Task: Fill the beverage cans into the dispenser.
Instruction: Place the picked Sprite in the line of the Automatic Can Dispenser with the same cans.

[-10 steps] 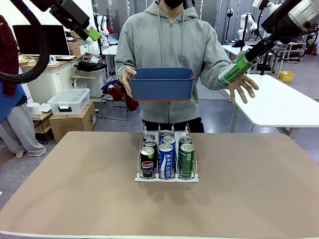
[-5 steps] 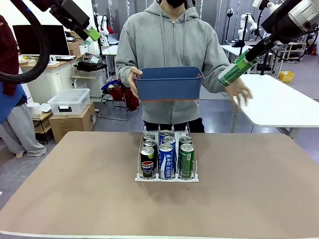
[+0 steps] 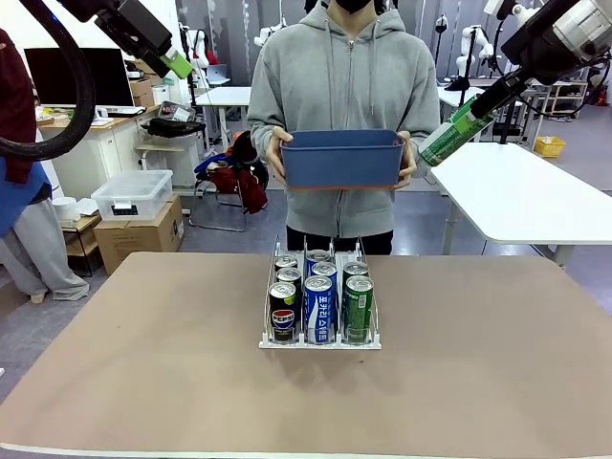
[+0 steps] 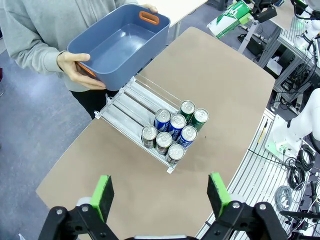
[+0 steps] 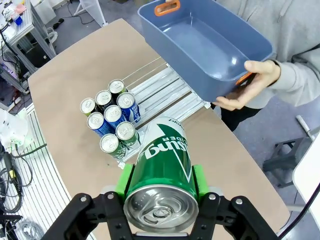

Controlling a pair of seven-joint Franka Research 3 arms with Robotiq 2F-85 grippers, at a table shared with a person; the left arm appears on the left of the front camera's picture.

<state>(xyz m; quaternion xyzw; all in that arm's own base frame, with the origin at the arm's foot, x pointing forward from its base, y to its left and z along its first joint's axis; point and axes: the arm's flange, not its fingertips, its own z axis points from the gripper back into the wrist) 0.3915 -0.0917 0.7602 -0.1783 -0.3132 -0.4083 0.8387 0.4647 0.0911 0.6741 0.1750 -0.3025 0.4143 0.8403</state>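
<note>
Right gripper [image 5: 162, 192] clenched round green can [image 5: 165, 162], held high ready for dispenser [image 3: 320, 337]; left gripper [image 4: 162, 192] released, idle; person's bin [image 3: 341, 159] emptied

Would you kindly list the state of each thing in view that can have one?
Right pincer: shut on green can, raised well above the table.
Left pincer: open, holding nothing, high above the table.
Dispenser: on the table, eight cans upright at its front, rear lanes free.
Blue bin: nothing in it, held in both of the person's hands above the table's far edge.
</note>
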